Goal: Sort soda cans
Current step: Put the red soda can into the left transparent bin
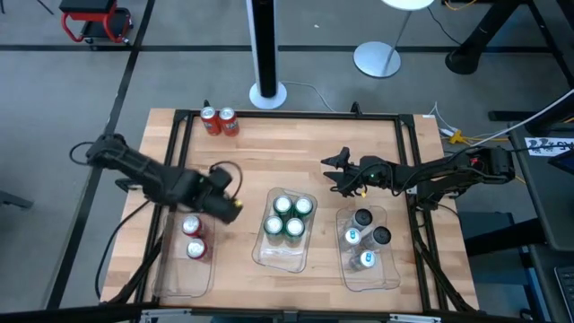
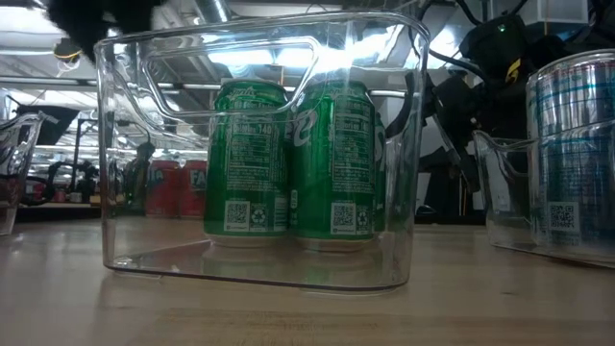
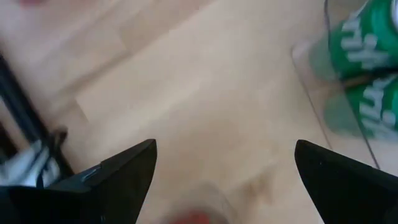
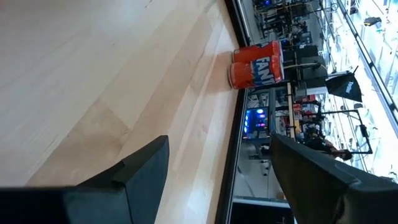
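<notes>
- Nearest the front edge, three clear trays sit in a row. The left tray [image 1: 170,278] holds two red cans [image 1: 194,238], the middle tray [image 1: 285,254] four green cans [image 1: 289,216], the right tray [image 1: 369,274] four silver-grey cans [image 1: 366,238].
- The left gripper [image 1: 229,205] hovers at about one o'clock of the red cans in the left tray, just above that tray's far corner. Its fingers are spread wide and hold nothing; the left wrist view shows bare wood between them.
- The right gripper [image 1: 339,172] hangs over bare table at about eleven o'clock of the right tray. Its fingers stand partly apart with nothing between them.
- Farthest off, the two loose red cans [image 1: 219,121] stand upright and touching at the table's far rail, long axes vertical.
- From the left gripper they lie at roughly twelve o'clock, well apart; from the right gripper at about ten o'clock, farther still. By my judgement the left arm is the nearer and serves the red tray, so the fetch falls to it.
</notes>
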Tool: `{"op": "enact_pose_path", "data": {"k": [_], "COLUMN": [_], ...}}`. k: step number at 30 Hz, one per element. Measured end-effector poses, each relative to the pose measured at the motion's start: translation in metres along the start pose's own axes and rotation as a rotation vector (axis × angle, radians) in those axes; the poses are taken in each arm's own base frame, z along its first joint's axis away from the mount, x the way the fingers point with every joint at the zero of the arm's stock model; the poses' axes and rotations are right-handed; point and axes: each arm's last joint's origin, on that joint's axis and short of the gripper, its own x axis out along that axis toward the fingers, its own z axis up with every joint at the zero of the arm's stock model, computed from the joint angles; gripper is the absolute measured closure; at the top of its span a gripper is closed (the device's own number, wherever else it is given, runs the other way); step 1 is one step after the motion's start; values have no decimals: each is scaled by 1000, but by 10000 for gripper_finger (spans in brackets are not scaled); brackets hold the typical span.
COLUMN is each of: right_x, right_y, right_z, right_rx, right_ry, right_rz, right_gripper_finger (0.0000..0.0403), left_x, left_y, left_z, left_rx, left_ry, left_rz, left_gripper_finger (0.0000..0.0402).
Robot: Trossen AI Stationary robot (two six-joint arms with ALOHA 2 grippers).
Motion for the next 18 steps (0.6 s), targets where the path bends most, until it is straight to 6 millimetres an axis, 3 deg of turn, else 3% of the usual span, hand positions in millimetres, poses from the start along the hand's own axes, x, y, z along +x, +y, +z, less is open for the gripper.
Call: {"op": "enact_pose_path", "data": {"k": [8, 18], "right_x": [0, 0], "right_y": [-1, 0], "right_z": [0, 0], "right_rx": [1, 12], "right_ry": [-3, 0], "right_rz": [-5, 3], "right_gripper_finger": [125, 125], "left_x": [27, 54], "left_y": [13, 65], "left_z": [65, 125], "left_rx": [107, 68], "left_ry": [-49, -34], "left_rz": [6, 146], "left_gripper_finger": [34, 34]}}
